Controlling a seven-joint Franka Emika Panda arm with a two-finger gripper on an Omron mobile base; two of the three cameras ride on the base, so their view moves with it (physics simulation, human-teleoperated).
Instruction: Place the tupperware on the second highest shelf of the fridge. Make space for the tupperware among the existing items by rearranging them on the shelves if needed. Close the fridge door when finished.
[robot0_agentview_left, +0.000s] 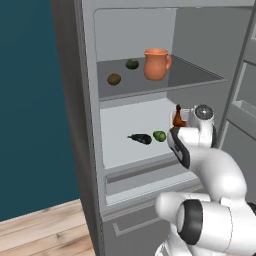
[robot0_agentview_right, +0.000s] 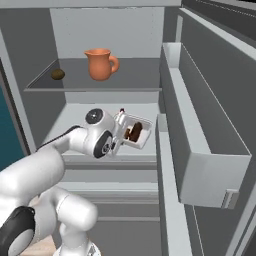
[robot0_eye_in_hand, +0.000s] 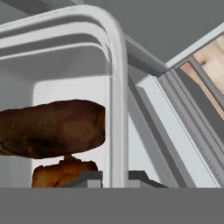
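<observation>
The fridge (robot0_agentview_left: 75, 100) stands open. My gripper (robot0_agentview_right: 121, 129) is shut on the tupperware (robot0_agentview_right: 136, 132), which hangs tilted just above the right front part of the white second highest shelf (robot0_agentview_left: 122, 122), brown food (robot0_agentview_left: 178, 119) showing inside. In the hand view the container's clear rim (robot0_eye_in_hand: 116, 109) runs between my fingertips (robot0_eye_in_hand: 89, 177), with the brown pieces (robot0_eye_in_hand: 52, 129) to its left. On the same shelf, to the left of the container, lie a dark aubergine (robot0_agentview_left: 140, 138) and a green lime (robot0_agentview_left: 159, 135).
The grey glassy shelf (robot0_agentview_left: 192, 75) above carries the orange jug (robot0_agentview_left: 156, 64), a dark green fruit (robot0_agentview_left: 132, 63) and a brown fruit (robot0_agentview_left: 114, 79). The fridge door (robot0_agentview_right: 215, 115) stands open at the right, its grey bins (robot0_agentview_right: 212, 175) jutting toward the arm. A drawer (robot0_agentview_left: 140, 172) sits below.
</observation>
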